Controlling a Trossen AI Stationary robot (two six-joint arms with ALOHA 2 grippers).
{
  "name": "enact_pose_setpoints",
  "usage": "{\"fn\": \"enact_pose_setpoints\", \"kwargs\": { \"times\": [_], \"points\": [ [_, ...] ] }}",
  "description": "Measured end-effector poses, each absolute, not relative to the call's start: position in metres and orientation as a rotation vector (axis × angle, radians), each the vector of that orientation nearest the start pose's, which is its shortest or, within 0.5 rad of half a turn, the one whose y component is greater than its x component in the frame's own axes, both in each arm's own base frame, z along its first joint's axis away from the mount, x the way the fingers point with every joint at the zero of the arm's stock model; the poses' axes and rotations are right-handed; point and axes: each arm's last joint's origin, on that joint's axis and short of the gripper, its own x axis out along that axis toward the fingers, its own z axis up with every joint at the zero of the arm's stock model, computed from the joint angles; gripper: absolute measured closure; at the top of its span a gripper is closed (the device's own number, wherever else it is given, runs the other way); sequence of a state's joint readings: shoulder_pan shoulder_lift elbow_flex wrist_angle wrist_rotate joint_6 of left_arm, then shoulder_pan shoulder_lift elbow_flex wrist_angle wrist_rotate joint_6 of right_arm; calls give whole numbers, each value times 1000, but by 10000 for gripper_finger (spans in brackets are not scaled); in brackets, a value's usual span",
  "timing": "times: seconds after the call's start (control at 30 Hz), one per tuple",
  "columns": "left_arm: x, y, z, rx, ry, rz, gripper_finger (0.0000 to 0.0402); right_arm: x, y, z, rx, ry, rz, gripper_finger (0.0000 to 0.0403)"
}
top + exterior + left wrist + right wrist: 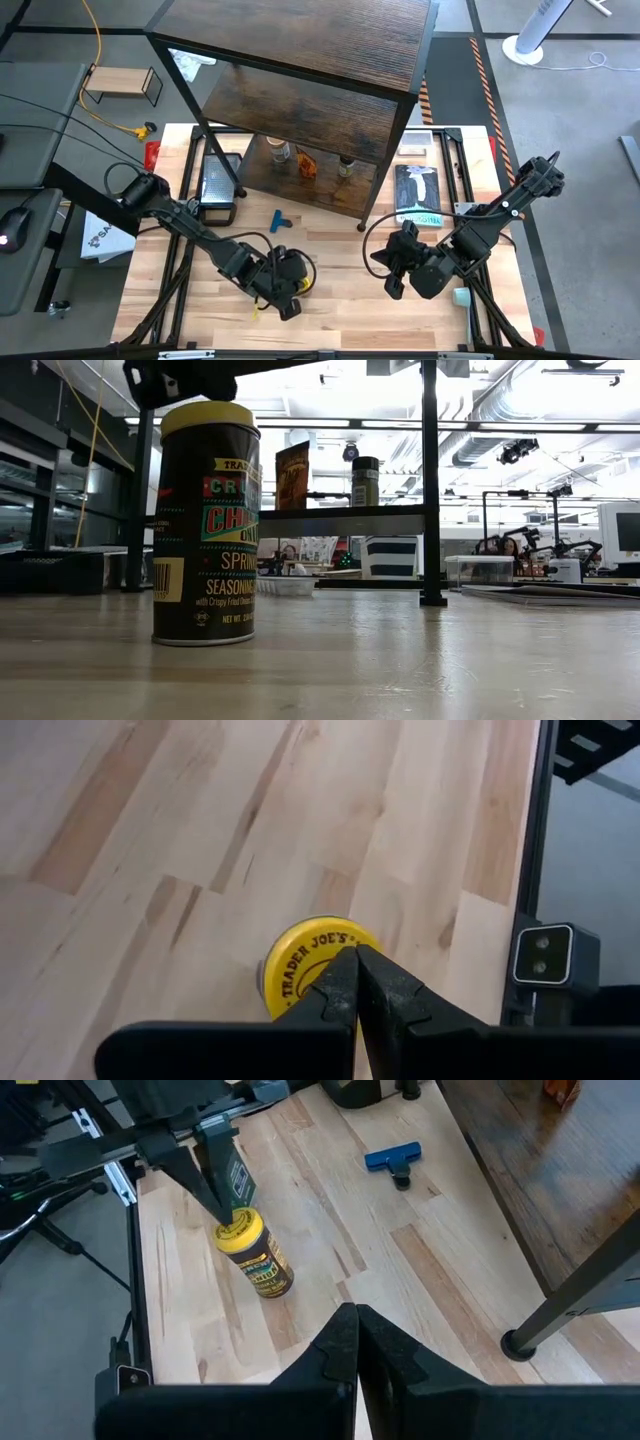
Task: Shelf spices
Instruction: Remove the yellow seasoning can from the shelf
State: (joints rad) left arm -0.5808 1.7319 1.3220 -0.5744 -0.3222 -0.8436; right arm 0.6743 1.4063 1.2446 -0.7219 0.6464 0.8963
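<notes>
Yellow-lidded jar (pixel 254 1252) upright on table (pixel 340 310) front-left, left gripper (pixel 356 982) clenched just above lid, jar nearly hidden under it from above, right gripper (pixel 356 1338) clenched, empty, shelf (pixel 310 80) top cut off, other spices (pixel 310 162) on lower board hard to read

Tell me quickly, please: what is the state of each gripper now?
Left gripper: closed, empty, above the yellow-lidded jar.
Right gripper: closed, holding nothing.

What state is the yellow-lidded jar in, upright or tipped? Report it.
Upright. The yellow-lidded jar stands on its base on the table, lid on top; the left pincer, shut, is right above the lid.
</notes>
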Motion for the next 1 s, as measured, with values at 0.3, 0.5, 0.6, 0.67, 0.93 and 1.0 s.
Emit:
{"fn": "enact_pose_setpoints", "kwargs": {
  "times": [0.3, 0.5, 0.6, 0.67, 0.93, 1.0],
  "points": [
    [325, -200, 223, -359, 897, 127, 402, 234, 165, 313, 319, 634, -277, 403],
    [322, -197, 225, -364, 895, 160, 402, 234, 165, 313, 321, 634, -278, 403],
    [319, -195, 229, -365, 891, 160, 401, 234, 165, 313, 319, 634, -277, 403],
    [317, -195, 231, -363, 892, 159, 401, 234, 165, 314, 320, 634, -278, 403],
    [319, -195, 258, -340, 837, 123, 401, 234, 165, 313, 318, 631, -281, 403],
    [320, -196, 264, -319, 827, 112, 401, 234, 165, 313, 318, 631, -281, 403]
  ]
}}
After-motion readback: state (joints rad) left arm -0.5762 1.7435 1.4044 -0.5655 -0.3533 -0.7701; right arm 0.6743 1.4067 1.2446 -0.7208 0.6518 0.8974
